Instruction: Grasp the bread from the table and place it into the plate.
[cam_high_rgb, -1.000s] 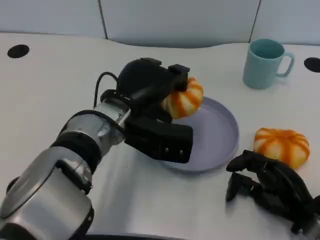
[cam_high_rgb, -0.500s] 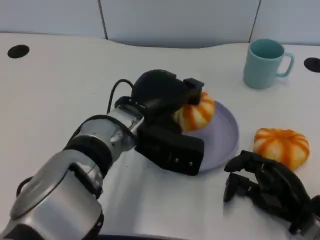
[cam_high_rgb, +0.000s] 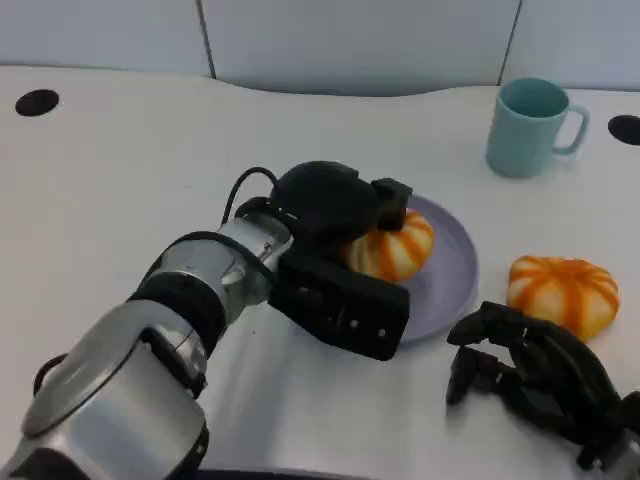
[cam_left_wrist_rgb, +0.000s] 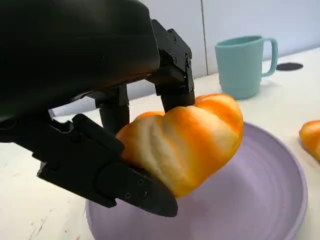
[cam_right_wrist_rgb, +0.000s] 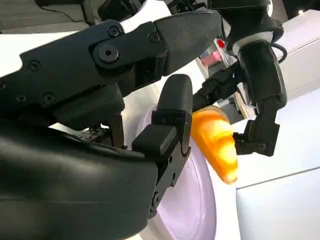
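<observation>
Step in hand: placing. Your left robot hand (cam_high_rgb: 335, 205) holds the bread (cam_high_rgb: 392, 246) pinched between fingers, over the purple plate (cam_high_rgb: 450, 270). In the left wrist view the bread (cam_left_wrist_rgb: 185, 140) hangs tilted above the plate floor; can't tell if it touches yet. Right robot hand (cam_high_rgb: 530, 375) hovers above the worktop (cam_high_rgb: 120, 170) near the plate, fingers curled in, nothing in them. A second bread piece (cam_high_rgb: 562, 290) lies just beside the plate, teal mug (cam_high_rgb: 530, 125) well apart. Next, probably: lower a bit, open fingers, lift w/o dragging the bread off.
</observation>
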